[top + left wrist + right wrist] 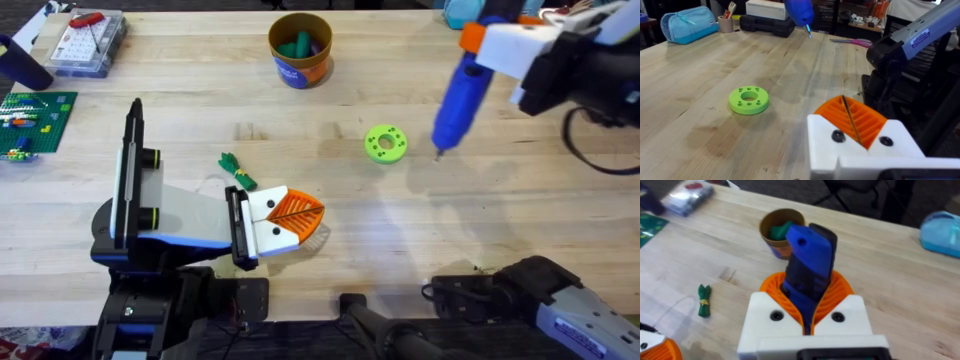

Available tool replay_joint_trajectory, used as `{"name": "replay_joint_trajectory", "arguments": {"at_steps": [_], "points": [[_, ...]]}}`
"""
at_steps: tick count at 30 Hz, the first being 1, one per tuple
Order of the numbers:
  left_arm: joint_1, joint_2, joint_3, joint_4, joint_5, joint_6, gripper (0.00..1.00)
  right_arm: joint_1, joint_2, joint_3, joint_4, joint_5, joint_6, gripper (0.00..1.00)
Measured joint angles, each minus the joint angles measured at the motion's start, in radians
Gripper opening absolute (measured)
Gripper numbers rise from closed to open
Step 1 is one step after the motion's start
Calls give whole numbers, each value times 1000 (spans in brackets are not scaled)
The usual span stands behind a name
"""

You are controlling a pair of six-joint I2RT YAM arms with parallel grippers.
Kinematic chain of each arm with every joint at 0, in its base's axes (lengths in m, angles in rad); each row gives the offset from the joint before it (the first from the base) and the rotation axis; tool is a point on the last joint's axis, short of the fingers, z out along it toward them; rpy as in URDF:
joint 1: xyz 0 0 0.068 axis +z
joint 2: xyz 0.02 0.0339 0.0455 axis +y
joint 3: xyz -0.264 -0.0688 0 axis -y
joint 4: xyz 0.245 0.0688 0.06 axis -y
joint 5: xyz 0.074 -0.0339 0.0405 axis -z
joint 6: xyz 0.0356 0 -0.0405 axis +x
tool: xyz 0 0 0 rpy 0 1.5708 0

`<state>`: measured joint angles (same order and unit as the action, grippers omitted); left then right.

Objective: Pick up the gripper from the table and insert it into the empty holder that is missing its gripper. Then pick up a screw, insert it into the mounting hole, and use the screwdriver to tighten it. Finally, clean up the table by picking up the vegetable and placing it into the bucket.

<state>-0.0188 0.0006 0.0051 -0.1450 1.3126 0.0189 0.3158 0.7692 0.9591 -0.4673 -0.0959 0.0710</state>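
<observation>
My right end effector (807,312) clamps the screwdriver (458,98), tip raised off the counter (420,215), ready for tightening. My left end effector (859,131) rests narrow. The vegetable (238,171) lies near the holder (180,213).

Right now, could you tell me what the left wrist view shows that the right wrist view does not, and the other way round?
The left wrist view alone has the green disc, the left gripper with its orange pads closed together, and the screwdriver's thin metal tip. The right wrist view alone has the bucket, green pieces already inside it, and the vegetable lying on the wood. Both share the blue screwdriver, clamped in the right gripper, and the wooden table.
</observation>
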Motion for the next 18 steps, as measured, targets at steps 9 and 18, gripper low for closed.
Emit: {"name": "replay_joint_trajectory", "arguments": {"at_steps": [9, 18], "points": [[1, 0, 0, 0, 1, 0, 14, 30, -24, -23, 112, -9, 11, 48], [1, 0, 0, 0, 1, 0, 14, 33, 18, -22, 604, -267, 39, 47]]}}
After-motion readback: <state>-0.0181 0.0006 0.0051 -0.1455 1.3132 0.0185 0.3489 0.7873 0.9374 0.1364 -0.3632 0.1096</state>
